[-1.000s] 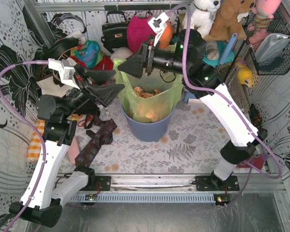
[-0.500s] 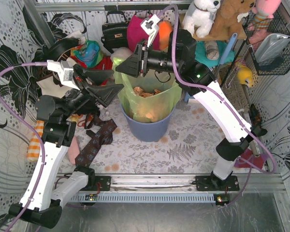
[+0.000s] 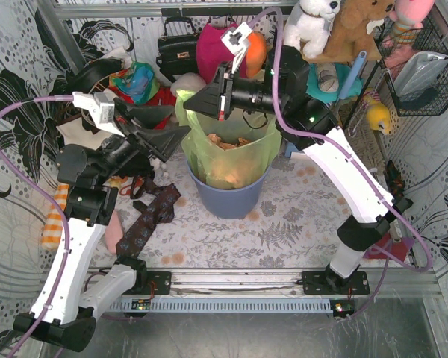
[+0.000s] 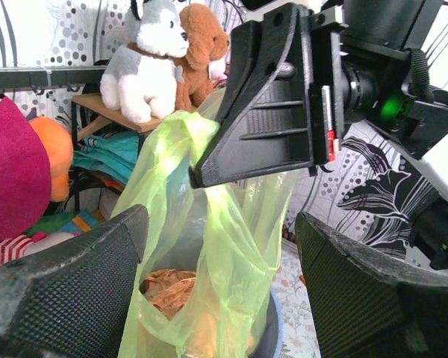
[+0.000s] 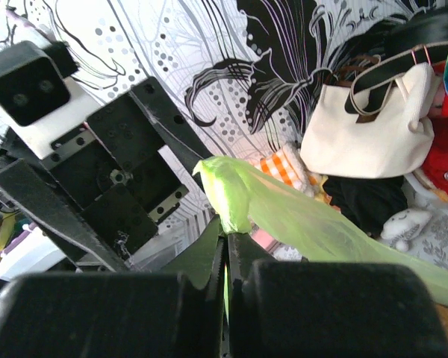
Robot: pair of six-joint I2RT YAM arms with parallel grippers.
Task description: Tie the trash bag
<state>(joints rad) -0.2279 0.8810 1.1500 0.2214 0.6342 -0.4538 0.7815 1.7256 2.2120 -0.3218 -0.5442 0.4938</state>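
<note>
Light-green, thin and translucent, the crinkly plastic trash bag point(image 3: 228, 153) stands a little toward twelve o'clock of the middle of the fern-printed white tabletop point(image 3: 291, 224) in the overhead view. It lines a round blue-grey plastic bin point(image 3: 228, 201), with crumpled pinkish-brown paper point(image 3: 224, 142) lying inside. Our right gripper point(image 5: 225, 240) reaches across from three o'clock with its two black fingers pressed together on a bunched flap of the bag's rim, at about ten o'clock of the mouth. The green film is squeezed between the pads and pokes out past the tips. We judge that the flap is held up so that it stands clear of the bin and offers a free tail to knot. Our left gripper point(image 4: 218, 224) hovers at nine o'clock of the bag, its mesh-faced fingers spread wide and gripping nothing; the lifted flap shows between them in the wrist view, which suits closing on a second piece of rim. We reckon the tying is at its start: one ear is gathered, and no knot exists. The film looks slippery, so a hard pull could slide it out of the pinch.
</note>
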